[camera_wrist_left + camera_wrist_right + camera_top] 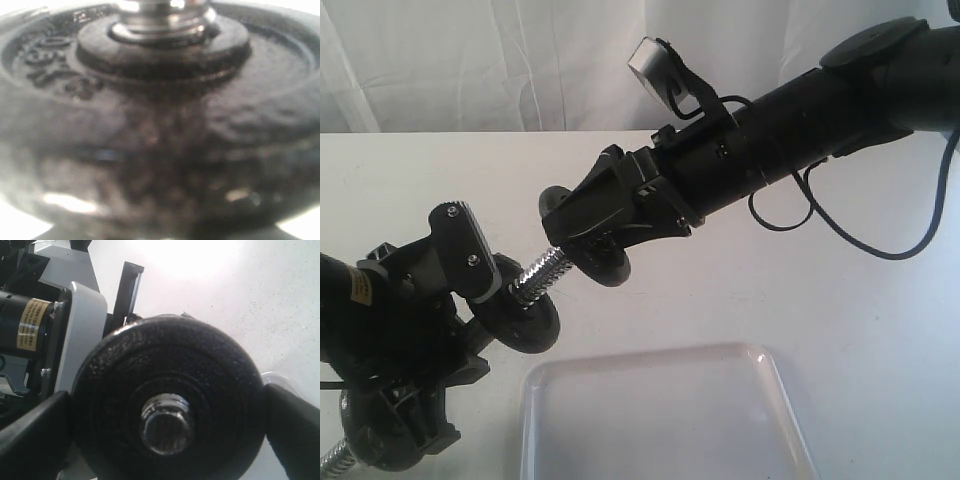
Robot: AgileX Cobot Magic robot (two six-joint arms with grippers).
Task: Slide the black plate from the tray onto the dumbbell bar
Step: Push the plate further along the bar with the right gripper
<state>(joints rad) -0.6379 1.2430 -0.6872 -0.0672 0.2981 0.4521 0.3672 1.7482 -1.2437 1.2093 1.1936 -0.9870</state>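
Note:
My right gripper [585, 235] is shut on the black plate [611, 268], holding it by the rim in the air above the table. In the right wrist view the black plate [165, 365] sits between both fingers [35, 432], and the threaded end of the dumbbell bar [167, 425] pokes through its centre hole. The chrome dumbbell bar [545, 272] slants up from the lower left, held by my left gripper [470, 255]. The pale tray [660, 415] lies below with nothing in it.
A second black disc [525, 322] sits on the bar beside the left fingers; it fills the left wrist view [250, 100], hiding that gripper's jaws. The bar's other threaded end [332, 460] shows at the lower left. White table [860, 330] spreads to the right.

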